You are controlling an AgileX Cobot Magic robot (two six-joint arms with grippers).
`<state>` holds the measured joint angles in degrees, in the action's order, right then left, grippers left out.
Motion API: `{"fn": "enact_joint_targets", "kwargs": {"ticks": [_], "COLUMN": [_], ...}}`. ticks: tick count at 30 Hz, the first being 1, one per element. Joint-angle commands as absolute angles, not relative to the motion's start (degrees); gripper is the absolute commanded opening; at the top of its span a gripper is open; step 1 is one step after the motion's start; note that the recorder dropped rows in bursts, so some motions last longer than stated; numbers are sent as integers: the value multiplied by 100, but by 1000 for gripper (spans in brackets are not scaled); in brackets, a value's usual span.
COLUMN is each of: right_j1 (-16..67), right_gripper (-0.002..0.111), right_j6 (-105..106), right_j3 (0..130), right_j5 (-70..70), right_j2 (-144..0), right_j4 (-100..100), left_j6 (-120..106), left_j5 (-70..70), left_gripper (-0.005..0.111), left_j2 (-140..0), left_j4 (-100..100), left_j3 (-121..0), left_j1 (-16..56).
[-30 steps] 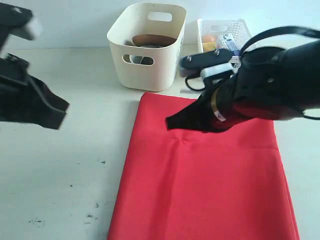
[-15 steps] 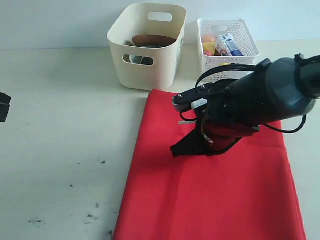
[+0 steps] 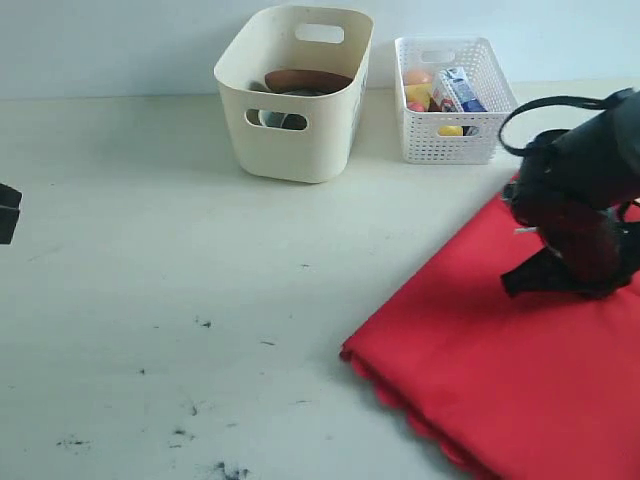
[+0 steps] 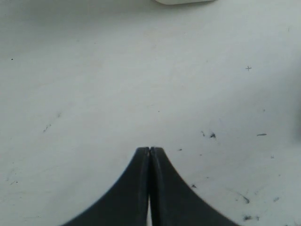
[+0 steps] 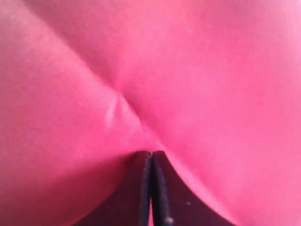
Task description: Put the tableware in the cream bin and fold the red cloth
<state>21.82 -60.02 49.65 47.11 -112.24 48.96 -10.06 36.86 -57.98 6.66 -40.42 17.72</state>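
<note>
The red cloth (image 3: pixel 500 380) lies folded at the right of the table, its scalloped edge (image 3: pixel 400 405) facing the near left. My right gripper (image 3: pixel 512 286) rests on the cloth's upper part. In the right wrist view the right gripper (image 5: pixel 151 152) is shut, with a pucker of the red cloth (image 5: pixel 117 106) gathered at its tips. The cream bin (image 3: pixel 300 150) stands at the back, with the brown wooden plate (image 3: pixel 306 80) and other tableware inside it. My left gripper (image 4: pixel 149 149) is shut and empty over bare table; only a dark corner of it (image 3: pixel 8 212) shows at the far left.
A white mesh basket (image 3: pixel 450 140) with food items and a small carton stands right of the cream bin, just behind the cloth. The tabletop (image 3: pixel 150 300) carries dark scuff marks at the near left.
The right gripper has swept from the middle to the right, and the red cloth has gone with it, turning so its scalloped edge now shows. The left arm has withdrawn to the left edge.
</note>
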Motion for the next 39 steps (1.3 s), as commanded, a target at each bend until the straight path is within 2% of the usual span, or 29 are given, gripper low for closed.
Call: {"fn": "enact_joint_targets", "kwargs": {"ticks": [1,10,20,25,28,31,34,36,39], "right_j1": [1487,1008,-222,-469,-469,-469,-482,-482,-482], "right_gripper": [0,0,0,0,0,0,0,0,0], "right_j6": [-5813,-6612,-7080,-6380,-5023,-2674,-2645,-3298,-3699], "right_j3": [4845,4845,4943,5958,7320,8717,9467,9248,8093], "right_j5": [4629,4303,3249,2820,2704,3455,4990,5653,5446], "right_j2": [-11064,-9995,-11216,-11883,-12360,-12574,-12223,-11961,-11691], "right_j4": [4651,4798,4518,4481,3755,1612,1451,1909,1688], "left_j6": [-1020,-1020,-1020,-1020,-1020,-1020,-1020,-1020,-1020], "left_j5": [3615,3643,3670,3706,3763,3763,3761,3761,3761], "left_gripper": [1,1,1,1,1,1,1,1,1], "left_j2": [-5766,-5766,-5766,-5766,-5766,-5766,-5766,-5766,-5766], "left_j4": [675,677,677,677,677,677,657,657,657], "left_j3": [-4023,-4023,-4023,-4023,-4023,-4023,-4023,-4023,-4023], "left_j1": [1762,1762,1762,1762,1762,1762,1762,1762,1762]}}
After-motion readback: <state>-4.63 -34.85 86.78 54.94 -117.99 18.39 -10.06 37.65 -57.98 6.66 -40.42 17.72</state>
